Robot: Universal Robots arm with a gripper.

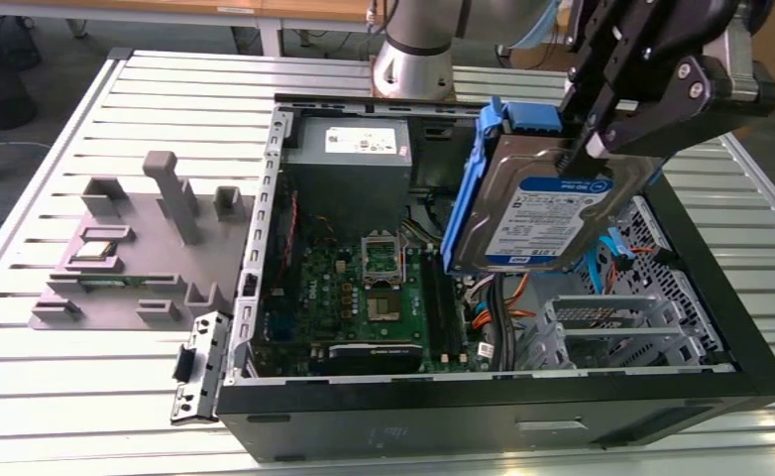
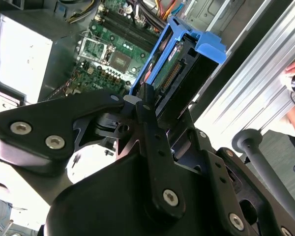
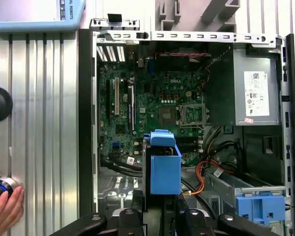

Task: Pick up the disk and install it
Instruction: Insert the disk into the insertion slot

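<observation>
half done: gripper (image 1: 582, 157) clamped on the top edge of the disk (image 1: 546, 213), which hangs tilted in the air above the open computer case (image 1: 494, 409). pick-up complete. disk not yet seated in the metal cage (image 1: 625, 327); install remains.

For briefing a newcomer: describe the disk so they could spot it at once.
Find the open black computer case on the slatted table. Above its side at the exterior view's right, the tool grips the disk, tilted in the air. It is the flat silver slab with blue-and-white label and blue rails, unlike the grey white-stickered box inside.
</observation>
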